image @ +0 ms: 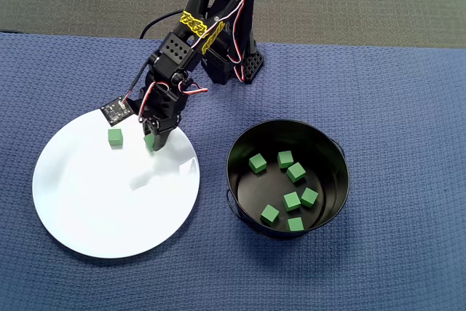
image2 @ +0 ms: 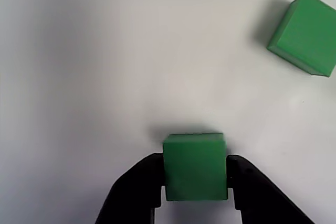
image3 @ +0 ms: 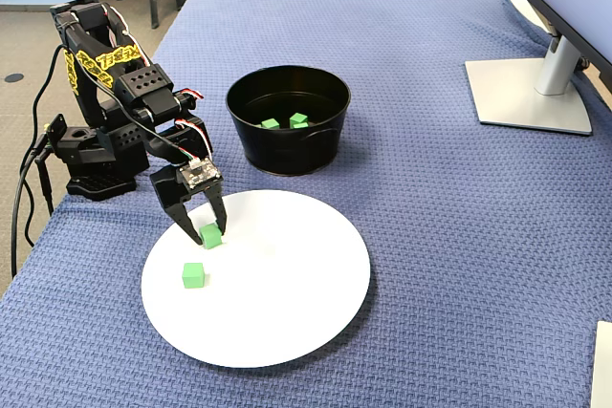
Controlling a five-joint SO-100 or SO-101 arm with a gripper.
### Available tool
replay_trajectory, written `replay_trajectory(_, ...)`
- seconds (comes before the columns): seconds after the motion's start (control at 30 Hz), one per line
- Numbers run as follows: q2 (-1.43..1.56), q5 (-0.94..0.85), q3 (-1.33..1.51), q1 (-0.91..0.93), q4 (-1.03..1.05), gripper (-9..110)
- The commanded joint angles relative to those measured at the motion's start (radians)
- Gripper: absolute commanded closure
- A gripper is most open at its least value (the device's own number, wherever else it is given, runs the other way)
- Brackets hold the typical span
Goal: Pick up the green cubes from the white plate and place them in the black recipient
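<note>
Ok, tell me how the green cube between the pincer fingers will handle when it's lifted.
The green cube looks stiff: its edges stay square between the pincer fingers. Flat matte faces probably grip well, unlikely to slip. Being small, it is likely light. If dropped on the glossy white plate, it might slide rather than roll.

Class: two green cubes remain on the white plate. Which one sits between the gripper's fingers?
The green cube nearer the black pot, clamped by the gripper; the other cube lies free beside it.
</note>
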Motion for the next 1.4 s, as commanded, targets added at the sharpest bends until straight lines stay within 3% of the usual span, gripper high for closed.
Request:
replay_trajectory(0.0, 0.005, -0.006, 0.003, -0.002, -0.023, 101)
replay_trajectory(0.33, 0.037, 0.026, -0.018, -0.002, 0.029, 101)
replay_trajectory(0.5, 0.138, 0.198, -0.199, -0.005, 0.262, 101)
replay_trajectory(0.73, 0.314, 0.592, -0.426, -0.112, 0.546, 101)
replay_trajectory(1.03, 0.305, 0.900, -0.853, -0.471, 0.887, 102)
replay_trajectory(1.37, 0.063, 1.131, -0.931, -0.802, 0.749, 102)
